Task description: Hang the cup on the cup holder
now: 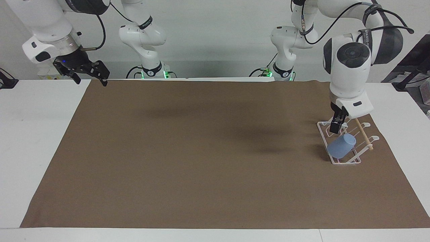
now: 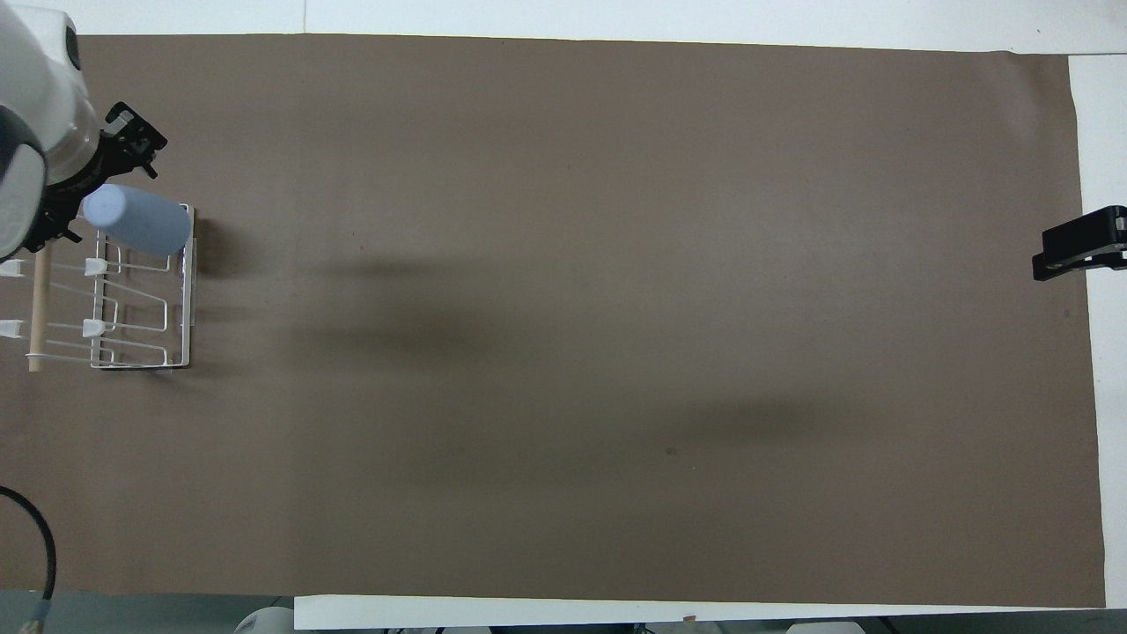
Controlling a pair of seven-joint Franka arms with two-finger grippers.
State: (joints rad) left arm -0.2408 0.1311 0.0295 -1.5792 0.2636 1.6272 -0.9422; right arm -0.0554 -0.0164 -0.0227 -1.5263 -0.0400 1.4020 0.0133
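While the right arm waits, its tool (image 1: pixel 90 74) hangs at about ten o'clock in the facing view, over the worktop's (image 1: pixel 40 134) white corner beside the brown mat (image 1: pixel 201 151). Its fingers are spread and hold nothing.

Across to about three o'clock in that view, the left tool (image 1: pixel 337 125) hangs just over the cup holder (image 1: pixel 346 162). Its fingers are apart and grip nothing. One finger points down close to the wire, at roughly eleven o'clock from the cup (image 1: pixel 341 147).

The cup lies tilted on a prong at the end of the holder farther from the robots. Its wider end is low by the base rail, and its narrow closed end points up toward the wooden dowel (image 1: pixel 364 134). From overhead the cup (image 2: pixel 136 220) sits at about ten o'clock, with the holder's (image 2: pixel 185 291) other prongs bare.

The hanging looks done, so the step in hand is probably clearing the left tool away. That should go well if the fingers keep their spread and the tool lifts straight up. It should not swing sideways, since the dowel and the wire loops are close enough to snag. A bump could tip the light holder or roll the cup off its prong. A slow rise also gives time to see whether the cup sits firm.
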